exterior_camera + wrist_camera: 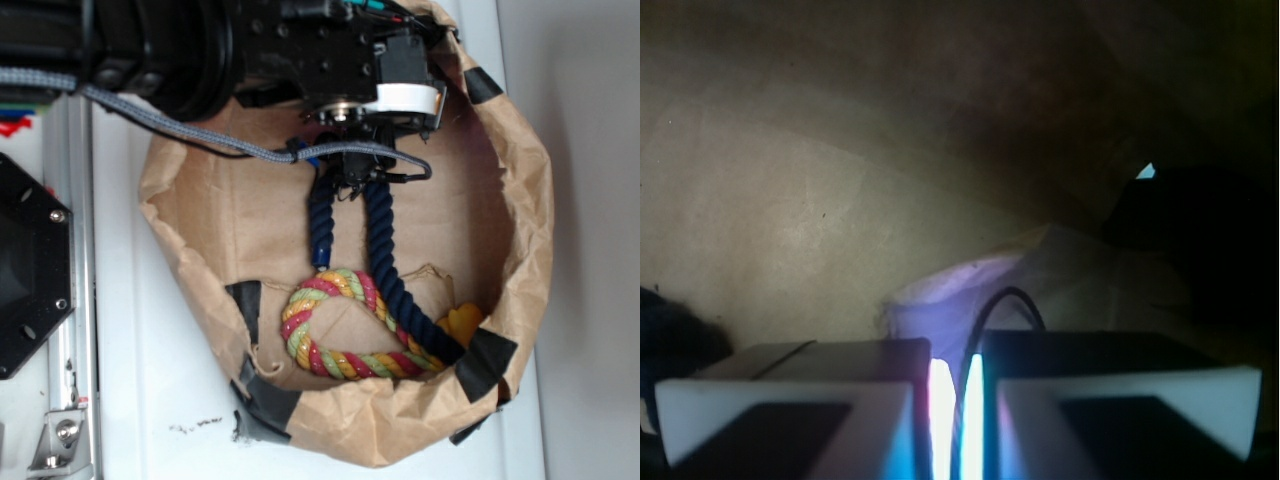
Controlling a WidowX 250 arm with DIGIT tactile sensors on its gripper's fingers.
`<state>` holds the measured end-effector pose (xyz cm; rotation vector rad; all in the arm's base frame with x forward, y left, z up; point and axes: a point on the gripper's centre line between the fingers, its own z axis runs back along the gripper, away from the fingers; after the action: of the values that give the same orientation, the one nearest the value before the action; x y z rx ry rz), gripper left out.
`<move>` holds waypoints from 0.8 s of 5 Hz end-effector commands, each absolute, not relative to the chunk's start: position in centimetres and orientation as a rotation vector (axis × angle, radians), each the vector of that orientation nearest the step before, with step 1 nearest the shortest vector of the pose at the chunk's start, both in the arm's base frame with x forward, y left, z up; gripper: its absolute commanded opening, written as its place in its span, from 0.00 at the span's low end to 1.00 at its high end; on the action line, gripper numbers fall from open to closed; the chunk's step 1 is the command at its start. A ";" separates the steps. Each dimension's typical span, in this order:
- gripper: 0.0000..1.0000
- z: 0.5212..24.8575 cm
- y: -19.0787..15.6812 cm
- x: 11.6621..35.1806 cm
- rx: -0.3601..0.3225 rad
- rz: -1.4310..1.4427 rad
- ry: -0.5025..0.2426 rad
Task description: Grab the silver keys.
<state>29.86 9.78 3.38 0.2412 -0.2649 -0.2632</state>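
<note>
Only the thin dark wire loop of the silver keys [1008,295] shows. It arcs up out of the slit between the pads; the key blades themselves are hidden.

- Tool [956,362]: the two white-edged pads stand almost together, with a narrow bright slit between them, closed on the base of that wire loop.
- Wrist view only: the loop, the pads, brown paper lining all around, and a pale crumpled patch [1070,265] behind the loop. What the patch is cannot be told.
- Exterior view only: the whole layout. The tool [350,175] is lowered inside the bag near its upper wall, and the keys lie beneath it, out of sight from this side.
- Container: a brown paper bag [525,200] with a rolled-down rim, patched with black tape [487,360], stands on a white surface [150,400].
- Contents:
  - A navy blue rope [385,250] runs in two strands from under the tool, the left one to the multicoloured ring, the right one to the lower right wall.
  - A multicoloured rope ring [335,335] lies on the bag floor, touching the navy rope.
  - A small yellow object [462,322] sits against the right wall, just beside the rope end.
</note>
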 end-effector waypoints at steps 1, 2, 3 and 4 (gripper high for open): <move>0.00 8.9 7.3 28.4 0.137 -0.259 -0.281; 0.00 14.2 4.1 23.7 -0.139 -0.449 -0.325; 0.00 17.3 2.9 22.9 -0.147 -0.452 -0.322; 0.00 16.3 2.9 24.2 -0.116 -0.374 -0.237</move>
<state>23.39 2.73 14.17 -0.1388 -0.1747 -0.3512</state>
